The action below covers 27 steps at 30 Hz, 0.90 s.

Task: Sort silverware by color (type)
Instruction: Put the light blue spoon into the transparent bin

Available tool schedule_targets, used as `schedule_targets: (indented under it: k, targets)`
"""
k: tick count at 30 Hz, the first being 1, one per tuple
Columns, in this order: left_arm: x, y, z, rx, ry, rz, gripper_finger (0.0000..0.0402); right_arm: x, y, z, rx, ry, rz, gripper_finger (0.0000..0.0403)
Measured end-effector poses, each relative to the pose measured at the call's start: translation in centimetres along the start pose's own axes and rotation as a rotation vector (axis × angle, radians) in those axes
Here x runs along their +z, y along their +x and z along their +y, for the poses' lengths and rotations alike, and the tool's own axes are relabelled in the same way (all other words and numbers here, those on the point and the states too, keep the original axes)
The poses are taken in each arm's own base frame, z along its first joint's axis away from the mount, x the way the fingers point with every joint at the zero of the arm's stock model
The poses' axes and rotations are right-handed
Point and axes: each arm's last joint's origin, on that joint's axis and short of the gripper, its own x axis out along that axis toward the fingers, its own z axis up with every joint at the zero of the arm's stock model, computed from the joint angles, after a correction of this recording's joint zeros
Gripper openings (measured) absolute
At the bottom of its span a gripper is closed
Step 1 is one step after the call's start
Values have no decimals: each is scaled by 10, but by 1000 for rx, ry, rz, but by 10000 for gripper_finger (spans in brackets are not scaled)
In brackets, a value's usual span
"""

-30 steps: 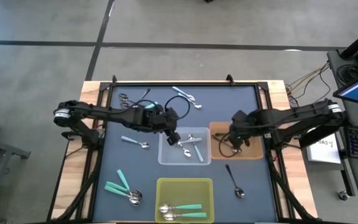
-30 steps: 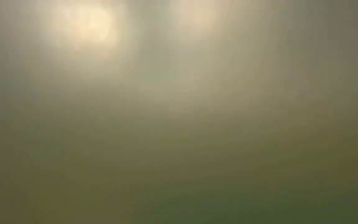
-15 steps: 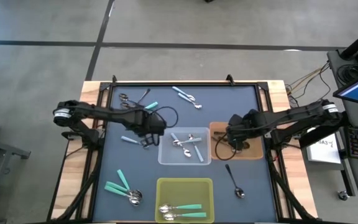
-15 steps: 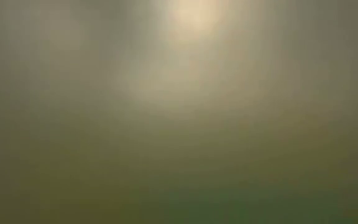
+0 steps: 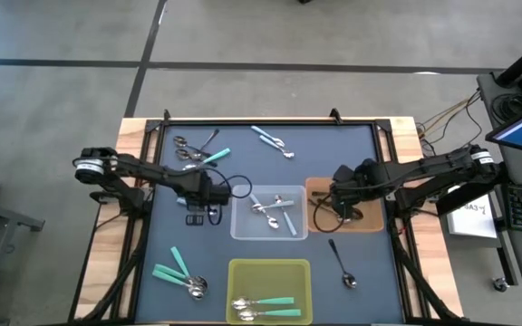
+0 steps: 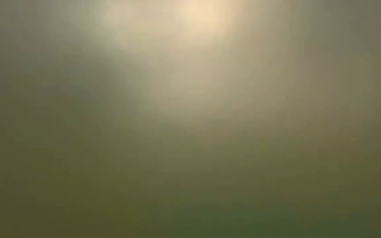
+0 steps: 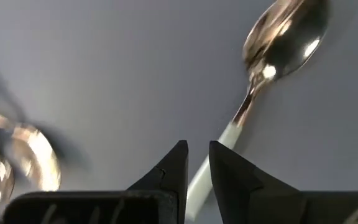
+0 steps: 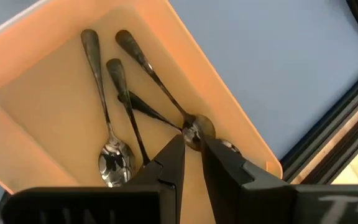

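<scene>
Between the left gripper's [image 7: 197, 163] fingers lies a light-blue-handled spoon [image 7: 272, 56].

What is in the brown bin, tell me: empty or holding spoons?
Holding spoons: the brown bin has several dark-handled spoons lying inside.

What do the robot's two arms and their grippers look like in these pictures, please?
Both arms are dark, slim and jointed. The left arm has a pale ring at its outer joint and a thin black cable looping near its gripper. The right arm has a similar pale ring. The left gripper and the right gripper each end in two black, wedge-shaped fingers tapering to points.
</scene>
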Motion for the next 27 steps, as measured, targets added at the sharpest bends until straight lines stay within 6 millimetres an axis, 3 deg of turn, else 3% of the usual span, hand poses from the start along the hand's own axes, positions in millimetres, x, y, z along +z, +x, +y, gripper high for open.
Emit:
schedule_targets:
  k: [8, 12, 21, 27]
  targets:
    - [-2, 12, -2, -57, 137, -44, 49, 0, 0, 0, -7, 44, -11, 48]
    - [1, 14, -2, -75, 127, -55, 48, 1, 0, 0, -4, 46, -13, 48]
    - [11, -4, 1, -82, 82, -118, 48, 2, 0, 2, 13, 55, -31, 48]
    - [1, -5, -4, -186, -7, -93, 48, 2, 0, 2, 15, 87, -31, 50]
